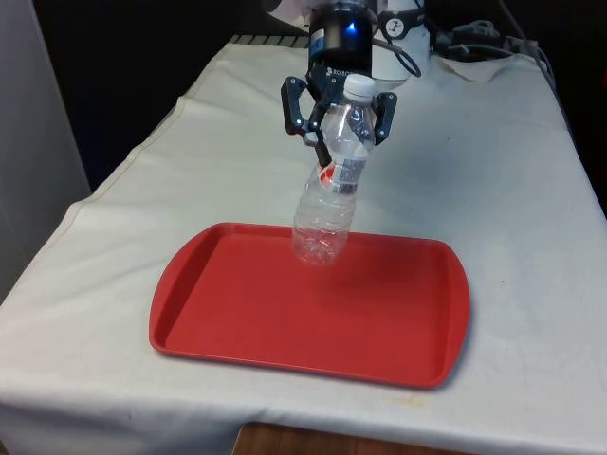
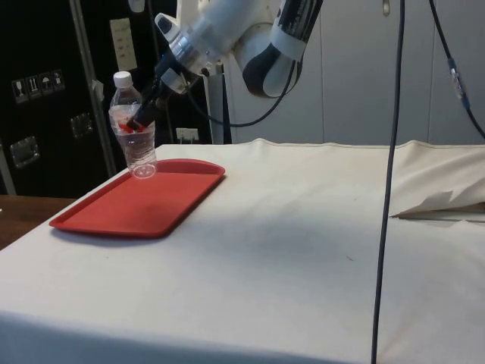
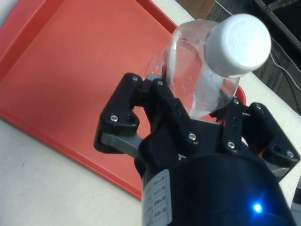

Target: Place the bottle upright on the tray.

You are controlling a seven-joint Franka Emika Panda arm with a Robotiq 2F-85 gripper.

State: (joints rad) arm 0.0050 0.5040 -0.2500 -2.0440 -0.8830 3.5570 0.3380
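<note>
Clamping the clear bottle (image 1: 334,180) near its white-capped neck, the end effector (image 1: 340,121) holds it slightly tilted, base at the far edge of the red tray (image 1: 237,322) on the cloth-covered desk (image 1: 512,190).

A white cloth (image 1: 512,218) covers the worktop (image 1: 313,443), whose bare wooden edge shows at the lower centre of the front view and at the lower left of the side view. A bundle of cables (image 1: 488,40) lies on the cloth at the upper right of the front view. In the side view, a dark cable (image 2: 388,182) hangs down right of centre, and dark cabinets (image 2: 45,98) bearing pale stickers stand at the upper left. The cloth is creased into a fold (image 2: 443,205) at the right edge.
</note>
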